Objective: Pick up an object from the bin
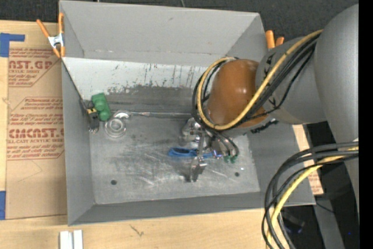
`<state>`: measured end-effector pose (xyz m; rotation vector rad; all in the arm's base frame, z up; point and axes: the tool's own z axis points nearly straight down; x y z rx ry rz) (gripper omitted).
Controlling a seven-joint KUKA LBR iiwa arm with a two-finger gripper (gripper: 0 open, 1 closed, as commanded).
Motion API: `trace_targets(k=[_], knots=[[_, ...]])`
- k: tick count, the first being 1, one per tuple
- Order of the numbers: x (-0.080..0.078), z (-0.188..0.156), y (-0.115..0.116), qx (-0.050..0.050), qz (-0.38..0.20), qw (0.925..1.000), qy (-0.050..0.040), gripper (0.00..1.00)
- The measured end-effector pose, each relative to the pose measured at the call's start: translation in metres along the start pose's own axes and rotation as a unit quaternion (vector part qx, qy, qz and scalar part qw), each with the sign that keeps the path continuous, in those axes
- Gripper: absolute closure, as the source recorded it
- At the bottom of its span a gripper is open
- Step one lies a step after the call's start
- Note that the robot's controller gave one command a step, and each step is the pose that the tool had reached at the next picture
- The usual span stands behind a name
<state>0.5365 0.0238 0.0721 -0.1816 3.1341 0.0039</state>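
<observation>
My gripper is low over the bin floor, right of centre, under the brown wrist cover. A small blue object lies right against its left side; whether it is held I cannot tell. A small dark green piece shows just right of the gripper, partly hidden by it.
At the bin's left wall lie a green knobbly object on a dark piece, and beside them a clear round ring. The arm and its cables hang over the bin's right side.
</observation>
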Motion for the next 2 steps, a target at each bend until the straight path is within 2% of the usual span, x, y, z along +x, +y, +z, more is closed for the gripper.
trace_targets(k=[1,2], knots=[[-0.003,-0.005,0.0,0.0,0.0,1.0,-0.0036,1.0],[-0.001,-0.15,0.026,0.001,0.004,1.0,-0.0037,1.0]])
